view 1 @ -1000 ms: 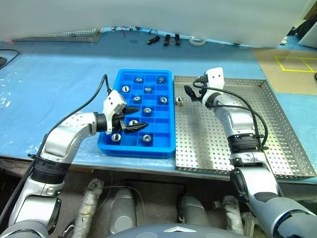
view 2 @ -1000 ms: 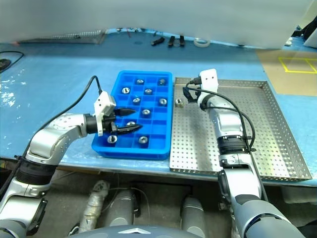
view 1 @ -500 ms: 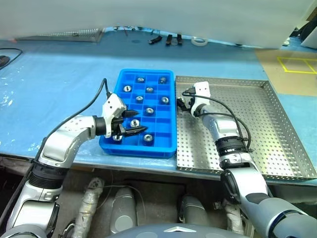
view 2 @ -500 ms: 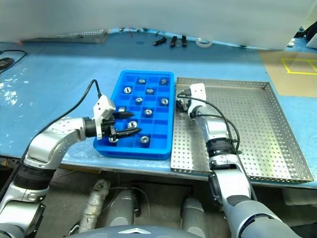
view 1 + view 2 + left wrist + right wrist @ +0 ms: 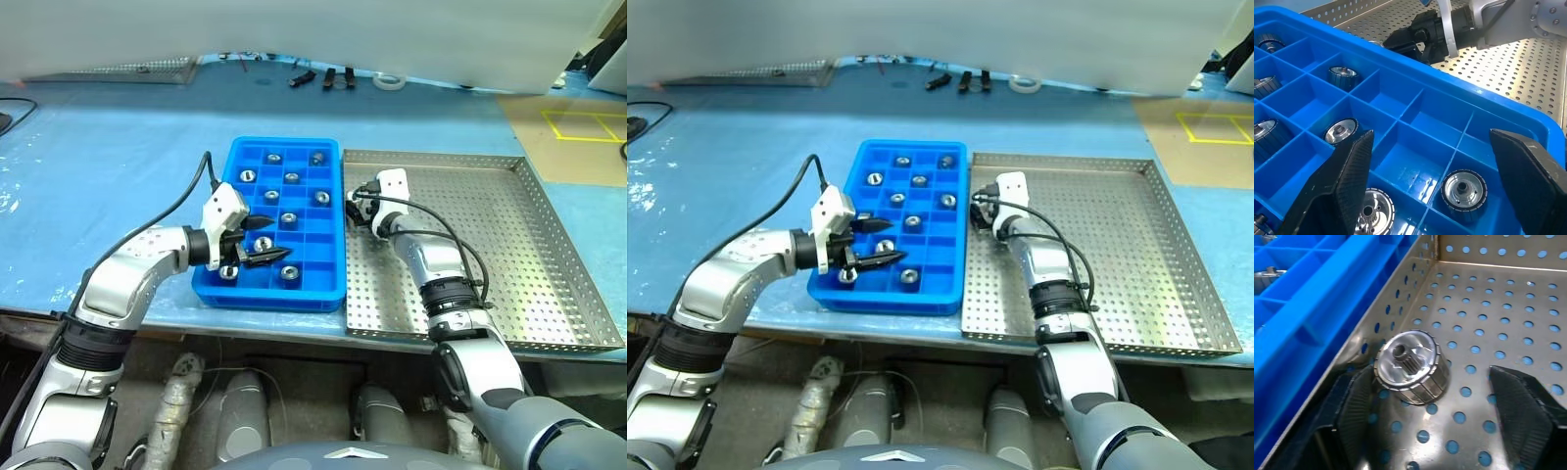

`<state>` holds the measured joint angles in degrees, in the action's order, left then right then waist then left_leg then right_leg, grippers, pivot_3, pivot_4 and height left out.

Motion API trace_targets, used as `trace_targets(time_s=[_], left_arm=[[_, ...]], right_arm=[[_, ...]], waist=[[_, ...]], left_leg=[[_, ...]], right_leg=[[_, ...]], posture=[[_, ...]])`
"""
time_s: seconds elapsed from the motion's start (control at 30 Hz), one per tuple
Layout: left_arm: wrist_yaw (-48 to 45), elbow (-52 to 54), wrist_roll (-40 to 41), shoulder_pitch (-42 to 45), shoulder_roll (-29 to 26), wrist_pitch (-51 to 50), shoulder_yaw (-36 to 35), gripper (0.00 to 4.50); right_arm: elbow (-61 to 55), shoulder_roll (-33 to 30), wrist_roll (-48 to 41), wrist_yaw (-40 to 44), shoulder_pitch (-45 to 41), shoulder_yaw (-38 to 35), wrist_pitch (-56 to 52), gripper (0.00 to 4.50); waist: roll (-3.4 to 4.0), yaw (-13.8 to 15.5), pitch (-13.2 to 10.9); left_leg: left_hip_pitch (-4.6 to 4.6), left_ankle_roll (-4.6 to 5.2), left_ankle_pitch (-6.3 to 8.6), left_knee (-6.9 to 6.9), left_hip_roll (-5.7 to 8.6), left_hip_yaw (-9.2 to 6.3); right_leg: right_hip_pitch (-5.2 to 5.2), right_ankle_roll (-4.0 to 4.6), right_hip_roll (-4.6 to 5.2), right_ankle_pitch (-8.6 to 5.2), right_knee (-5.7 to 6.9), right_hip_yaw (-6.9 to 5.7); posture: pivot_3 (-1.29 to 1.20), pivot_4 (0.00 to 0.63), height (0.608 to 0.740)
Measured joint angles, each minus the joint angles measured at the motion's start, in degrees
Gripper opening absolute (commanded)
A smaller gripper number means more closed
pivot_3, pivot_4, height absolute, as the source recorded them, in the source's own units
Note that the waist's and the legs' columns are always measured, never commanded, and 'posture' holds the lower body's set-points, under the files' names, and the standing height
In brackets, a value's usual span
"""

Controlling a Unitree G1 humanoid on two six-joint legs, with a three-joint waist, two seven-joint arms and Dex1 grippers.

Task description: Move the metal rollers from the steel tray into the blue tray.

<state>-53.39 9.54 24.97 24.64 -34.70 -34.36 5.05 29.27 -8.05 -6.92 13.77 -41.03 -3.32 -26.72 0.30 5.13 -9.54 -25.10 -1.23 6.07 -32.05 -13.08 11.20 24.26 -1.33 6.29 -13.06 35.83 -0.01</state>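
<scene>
One metal roller [image 5: 1409,367] remains in the steel tray [image 5: 509,245], lying tilted on the perforated floor close to the rim wall that borders the blue tray [image 5: 304,284]. My right gripper [image 5: 1440,421] is down around it, fingers [image 5: 1359,401] apart, one touching or nearly touching the roller, the other well clear; nothing gripped yet. My left gripper [image 5: 1435,181] hovers over the blue tray's near compartments, fingers wide, empty. Step in hand, as I judge: grasping the last roller. Next: close squarely, then open again over the steel tray.
</scene>
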Motion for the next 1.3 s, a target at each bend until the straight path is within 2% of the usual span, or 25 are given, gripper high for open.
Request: trace_targets(time_s=[0.13, 0.17, 0.47, 0.63, 0.77, 0.97, 1.2, 1.3], left_arm=[[-0.09, -0.86, -0.34, 0.33, 0.13, 0.11, 0.18, 3.99], [-0.11, -0.96, -0.38, 0.36, 0.13, 0.12, 0.18, 3.99], [-0.11, -1.48, -0.56, -0.07, 0.73, 0.15, 0.26, 3.99], [-0.17, -1.43, -0.49, -0.17, 0.69, 0.06, 0.25, 3.99], [-1.3, -0.87, -0.03, -0.38, 0.16, -0.07, 0.2, 3.99], [-3.91, -0.92, 0.82, 0.14, -0.07, -0.02, 0.25, 3.99], [-6.47, -1.06, 1.72, 2.23, 0.0, 0.07, 0.28, 3.99], [-6.95, -0.78, 2.36, 1.81, -0.53, -0.23, 0.17, 3.99]], right_arm=[[-2.19, 0.05, -0.05, 1.14, 0.68, 0.12, 0.07, 1.81], [-2.79, -0.11, -0.04, 1.21, 0.68, 0.1, 0.01, 1.61], [-5.28, 0.27, -0.14, 1.7, 2.2, 0.05, -1.76, 1.61], [-11.79, -1.49, -1.13, 3.7, 3.73, 0.08, -6.12, 1.61], [-24.96, -8.57, -3.99, 8.58, 6.73, -0.26, -12.2, 1.61], [-41.26, -19.75, -9.78, 17.35, 16.23, -1.21, -19.93, 1.61], [-52.11, -24.88, -17.71, 26.51, 19.57, 0.03, -22.36, 1.61], [-52.61, -24.73, -18.2, 28.46, 19.38, 4.09, -22.1, 1.61]], waist=[[0.0, 0.15, 0.0], [0.0, 0.16, 0.0], [0.0, 0.16, 0.0], [0.0, 0.24, 0.0], [0.0, 0.64, 0.0], [0.0, 0.29, 0.0], [0.01, -0.12, 0.0], [0.01, 0.01, 0.0]], left_leg=[[-0.01, 0.0, 0.0, 0.01, 0.01, 0.0], [0.0, 0.0, 0.0, 0.01, 0.01, 0.0], [-0.01, -0.01, 0.0, 0.02, 0.01, 0.0], [-0.02, -0.01, 0.0, 0.06, 0.02, 0.0], [-0.02, -0.01, -0.01, 0.13, 0.06, -0.01], [0.1, -0.04, -0.03, 0.22, 0.05, 0.02], [0.29, 0.1, 0.05, 0.24, 0.04, 0.14], [0.29, 0.1, 0.05, 0.24, 0.04, 0.14]], right_leg=[[0.0, 0.0, 0.0, 0.0, -0.02, 0.0], [-0.01, 0.0, 0.0, 0.0, -0.01, 0.0], [0.0, 0.0, 0.01, 0.0, -0.01, 0.0], [0.0, 0.0, 0.01, 0.0, -0.05, 0.0], [-0.04, -0.02, 0.01, 0.0, -0.11, 0.01], [-0.05, -0.02, 0.0, -0.01, -0.12, 0.06], [-0.07, 0.04, 0.01, 0.02, -0.08, 0.16], [-0.06, 0.04, 0.01, 0.02, -0.08, 0.15]], posture=[[0.03, 0.15, 0.74], [0.03, 0.15, 0.74], [0.02, 0.15, 0.74], [0.01, 0.15, 0.74], [-0.02, 0.15, 0.74], [-0.06, 0.15, 0.74], [-0.04, 0.15, 0.74], [-0.01, 0.15, 0.74]])
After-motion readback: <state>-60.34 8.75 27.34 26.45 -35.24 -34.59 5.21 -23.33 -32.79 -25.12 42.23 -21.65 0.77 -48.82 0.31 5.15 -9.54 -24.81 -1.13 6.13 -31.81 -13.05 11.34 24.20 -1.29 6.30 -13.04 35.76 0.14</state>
